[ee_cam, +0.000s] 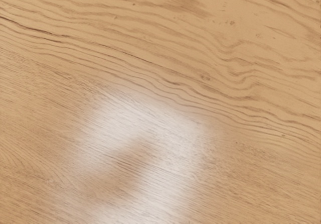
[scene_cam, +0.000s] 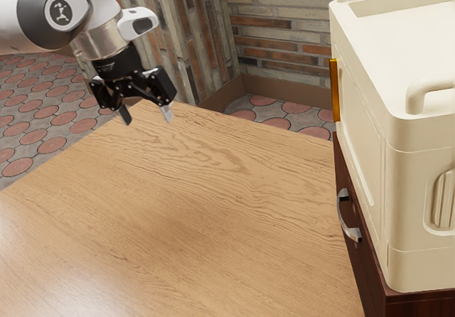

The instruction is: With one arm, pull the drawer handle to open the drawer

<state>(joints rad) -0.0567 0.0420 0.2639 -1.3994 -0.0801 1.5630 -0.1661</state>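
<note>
The broad light-brown wooden table with wavy grain (scene_cam: 185,203) spreads across the lower left and centre of the exterior view; in the wrist view its surface lies beneath the hand, with a pale glare around a darker patch in the lower middle. At the exterior view's right rises the big cream box with rounded edges and loop-shaped handles on top (scene_cam: 419,168). The wall of narrow grey, tan and orange-brown strips (scene_cam: 284,33) crosses the top, and the grey floor with pinkish rounded tiles (scene_cam: 51,145) shows at the left and behind the table's far corner. The white and dark-grey jointed arm (scene_cam: 50,11) enters at the upper left. Under the box, at the lower right, stands the dark reddish-brown wooden drawer unit (scene_cam: 355,274), whose drawer looks shut. The black two-finger gripper (scene_cam: 147,118) hangs in the upper left, above the table near its far corner, with its fingers spread apart and nothing between them. It is well apart from the curved silvery metal drawer handle (scene_cam: 343,219), which is on the unit's front in the lower right, just beside the box's lower edge. Upright along the box's far edge, right of centre, is the narrow amber strip (scene_cam: 334,89).
</note>
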